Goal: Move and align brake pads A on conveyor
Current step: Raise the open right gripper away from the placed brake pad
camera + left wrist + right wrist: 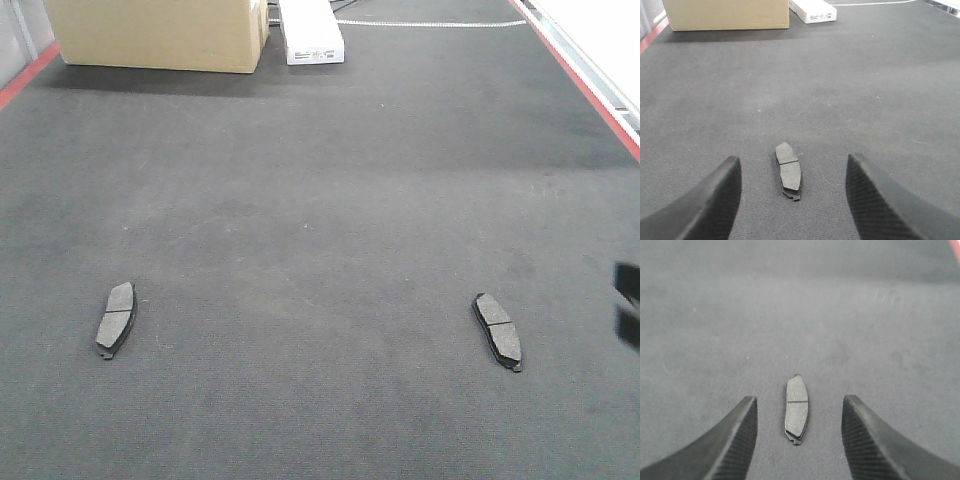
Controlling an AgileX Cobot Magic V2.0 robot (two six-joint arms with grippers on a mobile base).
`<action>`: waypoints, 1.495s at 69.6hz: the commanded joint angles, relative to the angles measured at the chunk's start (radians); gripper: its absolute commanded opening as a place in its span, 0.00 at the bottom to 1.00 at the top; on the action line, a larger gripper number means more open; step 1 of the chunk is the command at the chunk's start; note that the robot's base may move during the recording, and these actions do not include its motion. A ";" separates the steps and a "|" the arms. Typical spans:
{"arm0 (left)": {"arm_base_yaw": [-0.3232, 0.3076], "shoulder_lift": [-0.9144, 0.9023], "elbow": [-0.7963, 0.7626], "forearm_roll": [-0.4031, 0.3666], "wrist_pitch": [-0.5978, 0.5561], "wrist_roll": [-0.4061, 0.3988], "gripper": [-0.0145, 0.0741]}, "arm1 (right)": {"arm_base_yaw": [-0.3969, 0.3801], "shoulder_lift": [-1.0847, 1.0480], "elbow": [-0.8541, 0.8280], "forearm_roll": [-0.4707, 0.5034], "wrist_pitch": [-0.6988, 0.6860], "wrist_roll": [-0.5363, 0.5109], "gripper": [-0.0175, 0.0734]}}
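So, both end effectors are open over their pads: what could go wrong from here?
The left pad and right pad lie thin and flat on the conveyor, so the left end effector or right end effector may skid over them or snag felt.
They also slant opposite ways in the front view; uncorrected grasps would likely leave them misaligned.

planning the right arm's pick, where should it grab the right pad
Across its narrow width at the middle groove, from above: the right pad lies flat on the conveyor, lengthwise between the open right claw's fingers, long edges facing them.
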 commanded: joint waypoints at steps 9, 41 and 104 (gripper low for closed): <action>-0.003 0.003 -0.025 -0.013 -0.075 -0.001 0.64 | 0.001 -0.208 0.159 -0.015 -0.220 -0.009 0.59; -0.003 0.003 -0.025 -0.013 -0.075 -0.001 0.64 | 0.001 -0.352 0.337 -0.048 -0.437 -0.012 0.59; -0.003 0.003 -0.025 -0.013 -0.075 -0.001 0.64 | 0.001 -0.352 0.337 -0.048 -0.422 -0.010 0.59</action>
